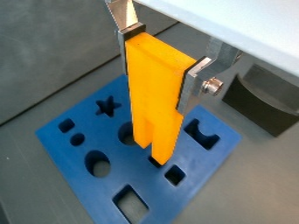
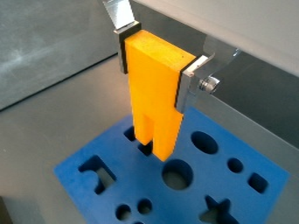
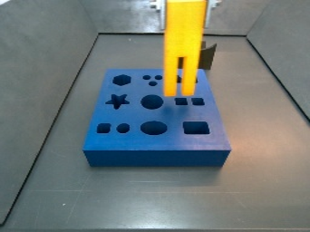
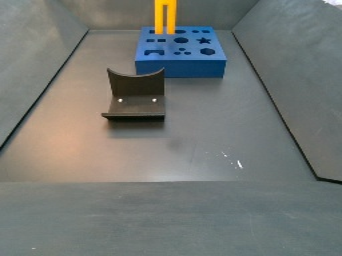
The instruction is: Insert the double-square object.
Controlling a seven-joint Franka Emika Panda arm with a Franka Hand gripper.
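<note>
My gripper (image 1: 162,63) is shut on the slab end of the double-square object (image 1: 156,96), a tall bright yellow-orange piece held upright with its two prongs pointing down. It shows in both wrist views, the gripper (image 2: 158,68) clamping the piece (image 2: 156,101) between silver fingers (image 1: 197,80). The prong tips hang just above the blue block (image 1: 82,144), over its right-hand part near two small square holes (image 3: 189,101). In a side view the piece (image 3: 184,45) stands over the block (image 3: 145,149). The far side view shows the piece (image 4: 163,15) above the block (image 4: 187,62).
The blue block has several cut-outs: star (image 3: 119,101), round holes (image 3: 151,102), large square (image 3: 194,130). The dark fixture (image 4: 134,95) stands on the grey floor beside the block, and shows in a wrist view (image 1: 267,101). Sloping grey walls (image 3: 54,109) enclose the floor.
</note>
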